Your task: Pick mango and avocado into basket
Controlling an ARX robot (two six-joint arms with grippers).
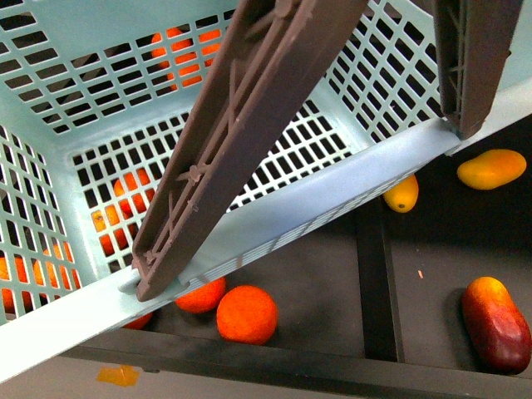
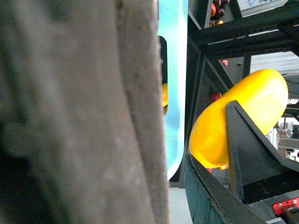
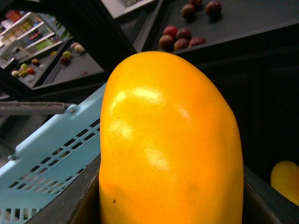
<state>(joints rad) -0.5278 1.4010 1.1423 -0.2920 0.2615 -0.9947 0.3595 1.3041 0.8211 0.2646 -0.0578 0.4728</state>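
The light teal plastic basket [image 1: 316,208] with slotted grid walls fills the front view, and both its brown ribbed handles [image 1: 241,141] are raised. Round oranges [image 1: 247,314] lie at its left side, some seen through the slots. Right of the basket, on the dark shelf [image 1: 332,283], lie a small yellow fruit [image 1: 401,194], a loose yellow-orange fruit [image 1: 491,169] and a dark red mango [image 1: 496,322].

The right gripper [image 3: 173,205] is pressed onto the smooth oblong yellow-orange mango [image 3: 170,140], near the basket's rim. The long axis of this fruit runs away from the wrist, with the rounded end outward.

Of the left gripper [image 2: 215,186] one dark finger [image 2: 247,149] shows beside a blurred handle. Whether this gripper is spread or closed I cannot tell.
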